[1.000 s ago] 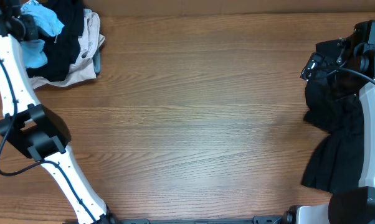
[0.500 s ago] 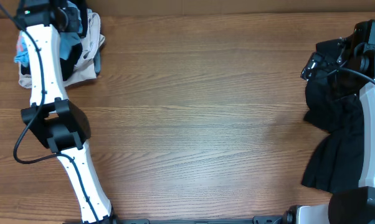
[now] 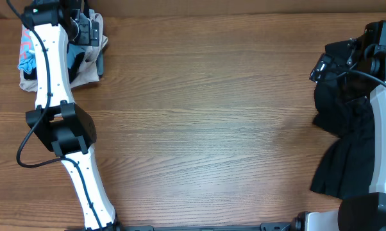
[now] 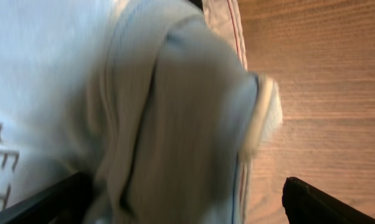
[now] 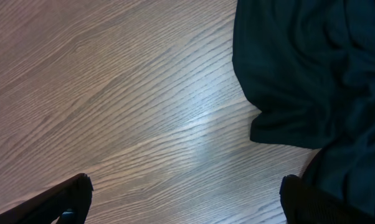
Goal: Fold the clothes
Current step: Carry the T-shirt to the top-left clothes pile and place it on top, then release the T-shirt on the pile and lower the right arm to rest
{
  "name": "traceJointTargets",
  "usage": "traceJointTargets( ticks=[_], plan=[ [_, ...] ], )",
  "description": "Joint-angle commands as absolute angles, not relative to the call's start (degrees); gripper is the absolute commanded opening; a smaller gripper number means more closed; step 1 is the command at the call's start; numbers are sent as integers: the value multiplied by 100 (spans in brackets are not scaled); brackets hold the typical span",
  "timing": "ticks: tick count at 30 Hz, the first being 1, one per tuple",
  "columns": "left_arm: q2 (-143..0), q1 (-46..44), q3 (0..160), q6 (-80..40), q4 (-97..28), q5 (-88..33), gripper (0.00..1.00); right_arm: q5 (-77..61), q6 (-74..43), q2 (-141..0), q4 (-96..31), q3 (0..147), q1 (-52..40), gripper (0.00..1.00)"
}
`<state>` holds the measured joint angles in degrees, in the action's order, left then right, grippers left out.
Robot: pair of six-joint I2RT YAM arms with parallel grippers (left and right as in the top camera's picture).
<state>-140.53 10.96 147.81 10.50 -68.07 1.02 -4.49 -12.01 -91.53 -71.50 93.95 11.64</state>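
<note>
With my left gripper (image 4: 186, 202) and right gripper (image 5: 184, 202) both wide open, I fear closing left at ten o'clock bunches the light blue T-shirt (image 4: 44, 81) with the beige garment (image 3: 87, 74).

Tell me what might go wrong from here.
The open left pincer hangs over a bunched T-shirt; closing could catch several layers. The pile sits near the table's far edge, so a tug may drag it off. The right arm crosses the black garment and may snag it.
</note>
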Motion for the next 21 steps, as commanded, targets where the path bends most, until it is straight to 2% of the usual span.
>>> traceJointTargets(
  ticks=[1, 10, 21],
  plan=[
    [-13410, 1046, 15292, 701, -7057, 43, 100, -458, -1216, -8962, -7116, 9380, 1186, 100],
    [-13032, 1345, 15353, 670, -7015, 357, 100, -458, -1214, -8965, -7107, 9380, 1186, 100],
    [-14261, 1903, 15305, 690, -5937, 298, 100, -460, -1216, -8965, -7102, 9380, 1186, 100]
  ],
)
